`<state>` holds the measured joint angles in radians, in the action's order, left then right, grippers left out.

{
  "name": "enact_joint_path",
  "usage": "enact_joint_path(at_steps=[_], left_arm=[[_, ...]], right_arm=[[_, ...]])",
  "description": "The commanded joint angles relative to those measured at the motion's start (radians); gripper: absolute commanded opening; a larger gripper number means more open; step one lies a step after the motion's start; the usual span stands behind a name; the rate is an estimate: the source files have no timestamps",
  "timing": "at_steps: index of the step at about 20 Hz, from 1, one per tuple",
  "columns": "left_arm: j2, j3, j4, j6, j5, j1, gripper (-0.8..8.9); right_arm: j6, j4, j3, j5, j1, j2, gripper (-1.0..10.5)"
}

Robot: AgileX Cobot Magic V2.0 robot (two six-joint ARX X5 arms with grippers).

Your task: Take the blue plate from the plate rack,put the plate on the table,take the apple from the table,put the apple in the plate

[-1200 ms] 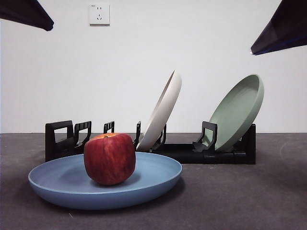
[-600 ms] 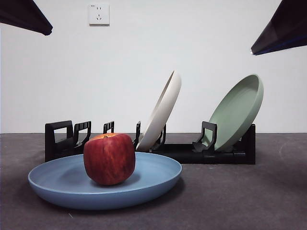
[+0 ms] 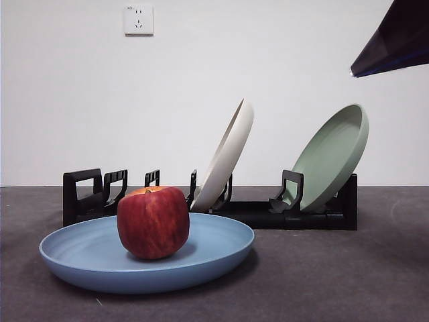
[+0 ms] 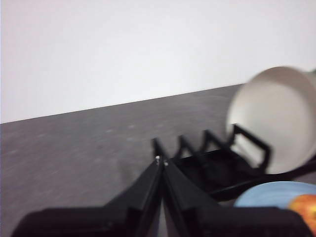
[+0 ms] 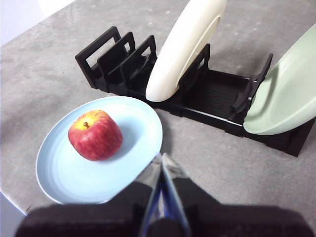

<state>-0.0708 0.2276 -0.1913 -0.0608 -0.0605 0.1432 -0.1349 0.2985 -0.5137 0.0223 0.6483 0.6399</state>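
Note:
The blue plate (image 3: 201, 258) lies flat on the table (image 3: 335, 282) in front of the plate rack (image 3: 315, 213). The dark red apple (image 3: 153, 222) sits in the plate, at about its middle. The right wrist view shows the apple (image 5: 95, 135) in the plate (image 5: 138, 123) too. My right gripper (image 5: 162, 157) is shut and empty, high up, to the right of the blue plate; it shows as a dark tip (image 3: 395, 37) at the front view's top right. My left gripper (image 4: 161, 160) is shut and empty, raised beside the rack (image 4: 217, 168), out of the front view.
A cream plate (image 3: 224, 157) and a sage-green plate (image 3: 332, 155) lean in the rack's slots. The rack's left holders (image 3: 94, 191) stand empty. A wall socket (image 3: 138, 19) is on the white wall behind.
The dark arm tip at the front view's top left has moved out of view. The plate, apple and right arm have not moved.

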Motion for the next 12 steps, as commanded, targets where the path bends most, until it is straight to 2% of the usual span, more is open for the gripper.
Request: enact_joint_path(at_steps=[1,5,12], left_arm=[[0.070,-0.114,0.059,-0.013,0.001,-0.058,-0.03],[0.069,-0.211,0.098,-0.010,0.000,-0.091,-0.03],[0.068,-0.223,0.016,-0.002,0.003,-0.091,-0.03]], right_arm=[[-0.006,-0.005,0.005,-0.003,0.001,-0.001,0.0],[-0.006,-0.004,0.005,-0.003,0.000,-0.001,0.0],[-0.006,-0.004,0.005,-0.003,0.000,-0.001,0.0]])
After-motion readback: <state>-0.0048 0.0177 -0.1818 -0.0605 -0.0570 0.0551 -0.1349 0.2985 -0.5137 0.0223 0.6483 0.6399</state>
